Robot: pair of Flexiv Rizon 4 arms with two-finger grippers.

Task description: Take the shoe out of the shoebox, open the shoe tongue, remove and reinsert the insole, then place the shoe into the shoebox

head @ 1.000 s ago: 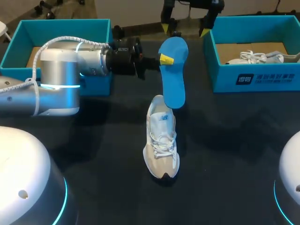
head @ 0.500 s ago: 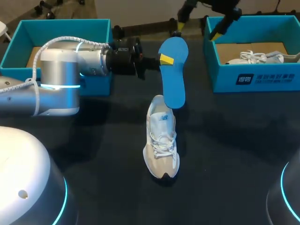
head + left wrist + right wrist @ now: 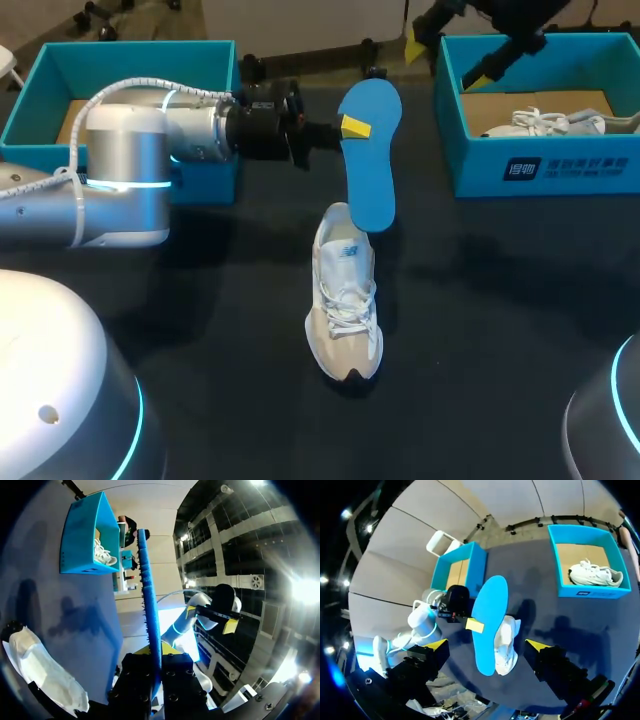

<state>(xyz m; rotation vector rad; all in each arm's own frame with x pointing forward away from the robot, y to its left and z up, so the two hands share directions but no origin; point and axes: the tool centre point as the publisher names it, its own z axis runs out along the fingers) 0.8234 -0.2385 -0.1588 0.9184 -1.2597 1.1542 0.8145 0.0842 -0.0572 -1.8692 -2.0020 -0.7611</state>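
A white and beige shoe (image 3: 345,300) lies on the dark table, toe toward the front edge. Above its heel hangs the blue insole (image 3: 368,160), held upright. My left gripper (image 3: 352,127) is shut on the insole's upper part. In the left wrist view the insole (image 3: 149,590) stands edge-on between the fingers, with the shoe (image 3: 40,667) below and to one side. My right gripper (image 3: 447,60) is open and empty, high over the table's far edge by the right shoebox (image 3: 540,165). From the right wrist view, the right gripper (image 3: 486,645) looks down on the insole (image 3: 487,615) and the shoe (image 3: 509,640).
The right shoebox holds another white shoe (image 3: 545,122). A second blue shoebox (image 3: 120,60) stands at the back left, behind my left arm (image 3: 130,170). The dark table stretches bare around the shoe on the front and right.
My right gripper has moved rightward along the table's far edge and turned, still open. The left arm, insole and shoe have stayed put.
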